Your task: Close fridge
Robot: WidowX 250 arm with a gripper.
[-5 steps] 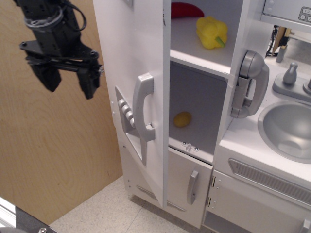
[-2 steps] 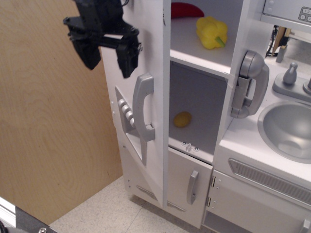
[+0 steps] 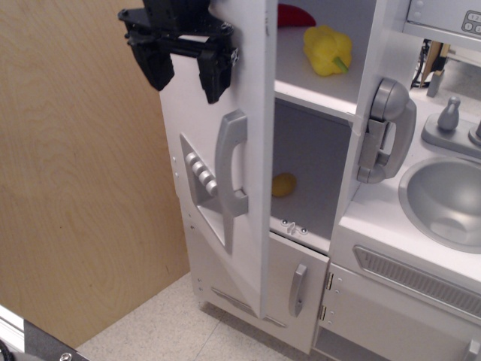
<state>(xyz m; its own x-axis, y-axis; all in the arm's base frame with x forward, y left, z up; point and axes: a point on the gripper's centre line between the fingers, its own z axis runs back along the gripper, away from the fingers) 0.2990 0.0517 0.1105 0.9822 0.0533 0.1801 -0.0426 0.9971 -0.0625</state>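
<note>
The tall white fridge door [image 3: 222, 248] stands partly open, swung out to the left, with its vertical grey handle [image 3: 232, 162] and grey button recess [image 3: 201, 179] facing me. Inside, a yellow pepper [image 3: 328, 48] and a red pepper [image 3: 294, 15] lie on the upper shelf and a small yellow item [image 3: 283, 184] lies on the lower shelf. My black gripper [image 3: 186, 74] is open, fingers pointing down, against the door's outer face just above the handle.
A grey toy telephone [image 3: 385, 131] hangs on the fridge's right post. The smaller lower door [image 3: 294, 289] with a short grey handle is shut. A grey sink [image 3: 443, 199] with a faucet lies right. A wooden panel [image 3: 75, 188] stands left.
My gripper moved right and up from the wooden panel onto the door's face. The door has swung a little to the right, narrowing the opening.
</note>
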